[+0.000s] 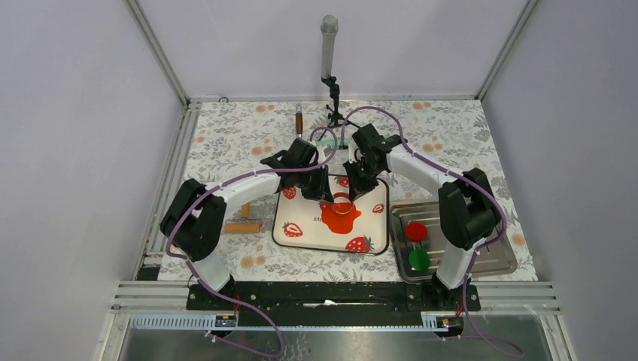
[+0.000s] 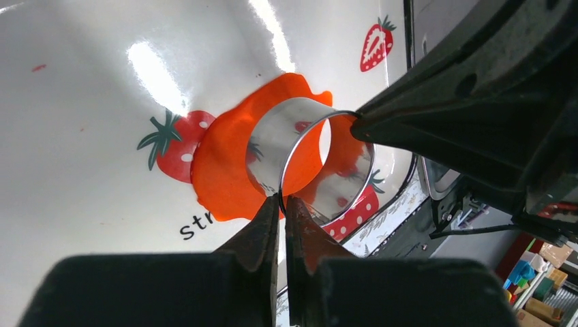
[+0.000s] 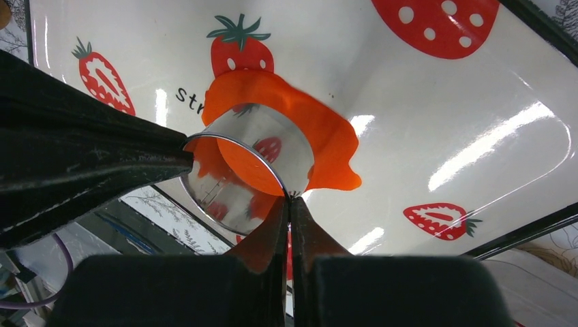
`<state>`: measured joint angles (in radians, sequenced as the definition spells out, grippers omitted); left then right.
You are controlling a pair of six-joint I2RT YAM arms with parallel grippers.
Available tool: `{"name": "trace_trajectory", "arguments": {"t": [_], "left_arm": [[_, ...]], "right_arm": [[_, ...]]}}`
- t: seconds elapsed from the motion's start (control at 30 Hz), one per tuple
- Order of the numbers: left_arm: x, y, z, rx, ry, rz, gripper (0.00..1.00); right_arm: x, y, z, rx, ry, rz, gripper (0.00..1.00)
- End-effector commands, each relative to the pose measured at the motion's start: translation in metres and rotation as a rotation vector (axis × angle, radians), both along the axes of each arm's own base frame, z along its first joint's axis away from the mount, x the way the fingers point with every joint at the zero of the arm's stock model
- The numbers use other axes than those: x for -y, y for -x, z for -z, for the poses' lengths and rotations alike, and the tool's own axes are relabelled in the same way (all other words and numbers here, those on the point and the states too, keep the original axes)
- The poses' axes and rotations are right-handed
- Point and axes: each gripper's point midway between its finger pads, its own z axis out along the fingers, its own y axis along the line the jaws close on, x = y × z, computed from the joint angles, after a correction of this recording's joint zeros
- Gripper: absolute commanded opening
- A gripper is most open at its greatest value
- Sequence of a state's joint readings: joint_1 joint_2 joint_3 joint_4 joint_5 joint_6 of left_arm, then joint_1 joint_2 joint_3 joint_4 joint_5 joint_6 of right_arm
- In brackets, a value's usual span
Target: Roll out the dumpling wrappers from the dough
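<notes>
The dough (image 1: 340,219) is a flat, ragged orange-red sheet on the white strawberry tray (image 1: 312,235). A small metal ring cutter (image 1: 342,208) is held above the sheet, and dough shows inside its opening. My left gripper (image 2: 281,199) is shut on the ring cutter's (image 2: 310,157) near wall, over the dough (image 2: 225,170). From the opposite side my right gripper (image 3: 290,199) is shut on the ring cutter's (image 3: 252,150) rim, with dough (image 3: 320,136) spreading beyond it. In the top view the left gripper (image 1: 325,197) and right gripper (image 1: 355,194) meet over the ring. No separate dumpling wrappers show.
A metal tray (image 1: 481,256) at the right holds a crimson disc (image 1: 416,231) and a green disc (image 1: 419,259). A wooden piece (image 1: 242,226) lies left of the strawberry tray. A brown-handled tool (image 1: 299,120) and a microphone stand (image 1: 329,53) are at the back.
</notes>
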<state>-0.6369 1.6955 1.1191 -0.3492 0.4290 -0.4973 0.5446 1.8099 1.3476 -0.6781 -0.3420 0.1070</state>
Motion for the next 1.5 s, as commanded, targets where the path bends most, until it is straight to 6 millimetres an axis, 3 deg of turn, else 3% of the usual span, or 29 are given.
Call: {"name": "trace_trajectory", "arguments": {"t": [0.0, 0.23, 0.87, 1.47], "left_arm": [[0.003, -0.007, 0.0, 0.015, -0.009, -0.009, 0.0], [-0.006, 0.007, 0.012, -0.034, -0.033, -0.019, 0.0], [-0.009, 0.011, 0.014, -0.035, -0.033, -0.02, 0.0], [-0.006, 0.012, 0.018, -0.053, -0.026, -0.004, 0.0]], "right_arm": [[-0.008, 0.005, -0.017, 0.024, -0.056, -0.008, 0.0], [-0.008, 0.024, -0.002, -0.051, -0.062, -0.013, 0.0], [-0.016, 0.03, 0.008, -0.104, -0.068, -0.016, 0.0], [-0.01, 0.039, 0.024, -0.151, -0.028, -0.004, 0.0]]}}
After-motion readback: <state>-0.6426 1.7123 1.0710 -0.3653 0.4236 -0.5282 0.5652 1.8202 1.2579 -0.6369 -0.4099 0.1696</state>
